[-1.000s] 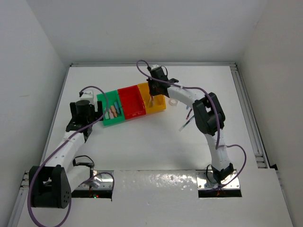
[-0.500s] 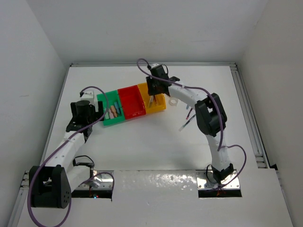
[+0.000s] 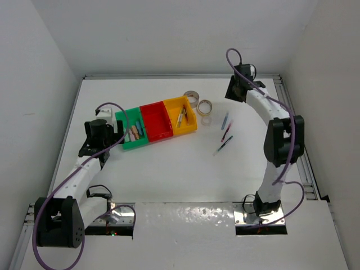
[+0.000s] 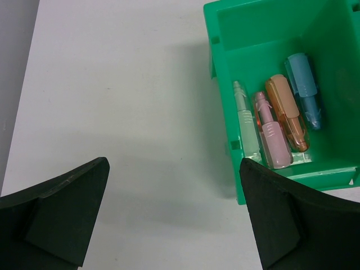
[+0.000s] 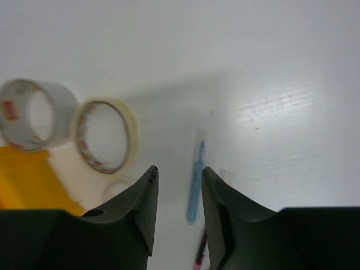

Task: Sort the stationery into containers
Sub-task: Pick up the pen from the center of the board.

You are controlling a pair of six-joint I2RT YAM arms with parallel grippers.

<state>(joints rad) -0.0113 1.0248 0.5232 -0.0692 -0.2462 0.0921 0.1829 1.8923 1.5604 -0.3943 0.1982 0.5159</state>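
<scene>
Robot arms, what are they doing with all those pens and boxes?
They're sorting stationery into bins. The green bin holds four markers and the yellow bin has some pens. The right gripper hovers empty above the table, near a blue pen and tape rolls lying there. The left gripper sits open beside the green bin, holding nothing.

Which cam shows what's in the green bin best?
Left wrist. It looks straight down into the green bin, with four short markers (pale, pink, orange, blue) lying side by side. Top external shows them only as tiny blobs in the bin. Right wrist does not show the green bin.
</scene>
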